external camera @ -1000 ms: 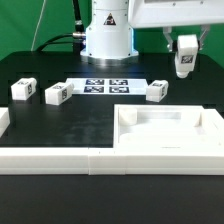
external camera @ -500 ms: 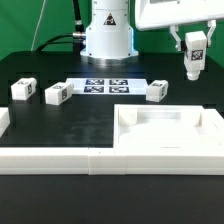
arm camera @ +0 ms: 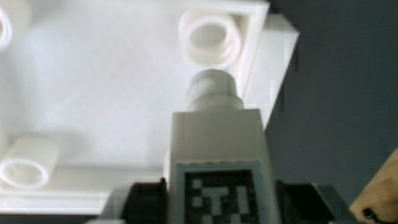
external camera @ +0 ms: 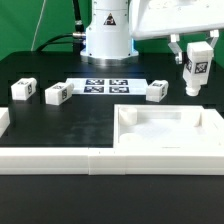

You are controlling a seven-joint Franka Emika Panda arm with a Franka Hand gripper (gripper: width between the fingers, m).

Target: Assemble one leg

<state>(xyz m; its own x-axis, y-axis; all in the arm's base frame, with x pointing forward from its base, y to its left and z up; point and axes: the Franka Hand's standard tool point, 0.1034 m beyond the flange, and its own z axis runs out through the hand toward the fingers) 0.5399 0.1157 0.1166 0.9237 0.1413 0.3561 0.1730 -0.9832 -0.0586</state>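
Leg [external camera: 196, 74] is up in the air, and my pincer [external camera: 196, 60] is clamped on it, one finger on each side. My arm comes down from above at the exterior view's right, and the pincer points down at the table. The leg hangs below my fingers, nearly straight up and down. Its black-and-white tag faces the camera. It touches nothing but me.

In the wrist view I look down along the leg. Its thin round tip shows over the big white tray [arm camera: 89, 90], close to a round hole [arm camera: 214, 38] in one corner of it. I cannot tell how high the tip is above the tray.

Under me is a black table [external camera: 90, 115]. Going from the exterior view's left to its right, I see these things:
- The first loose leg [external camera: 22, 89] comes first.
- The second loose leg [external camera: 57, 95] is near it.
- The marker board [external camera: 106, 86] lies flat after that.
- The third loose leg [external camera: 156, 91] comes last.

All three look like the one I hold, white and chunky with a tag.

Nearer the camera, a long white part [external camera: 50, 160] lies along the front. The tray sits at the front right, below my pincer. My white base [external camera: 107, 35] stands behind the marker board. Behind it all is a green wall [external camera: 20, 30].
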